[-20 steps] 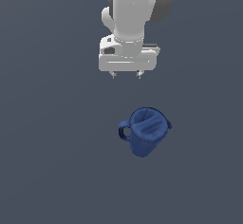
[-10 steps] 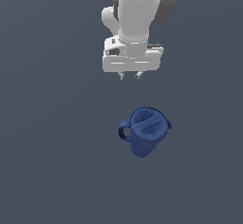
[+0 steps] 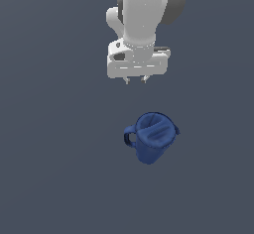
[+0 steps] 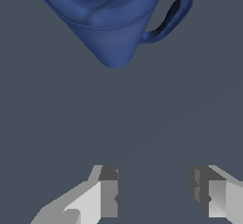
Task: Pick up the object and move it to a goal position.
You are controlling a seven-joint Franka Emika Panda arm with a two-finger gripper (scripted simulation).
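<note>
A white Panda arm [image 3: 144, 15] reaches in from the top centre of the exterior view, its upper part cut off by the frame edge; the pincer [image 3: 135, 80] hangs in the upper middle of the picture, only the tips of its two fingers [image 3: 127, 81] showing below the broad white hand, so that from this side the gap between them is small and hard to read; the wrist view settles it: the two grey-and-white fingers [image 4: 107, 192] stand apart at the lower edge of that frame with bare surface between them, spread open and holding nothing, their roots cut off by the frame; the dark blue jug [image 3: 151, 143] stands just below centre in the exterior view, clear of the pincer and untouched, its open mouth facing the camera, its loop handle [image 3: 130, 138] toward the exterior view's left and a small spout at the rim toward the right; in the wrist view the jug [image 4: 114, 21] is cropped by the upper edge, only part of its body and handle visible; the worktop [image 3: 49, 168] is a flat, uniform slate grey filling both pictures, with no edge, wall or room to be seen.
</note>
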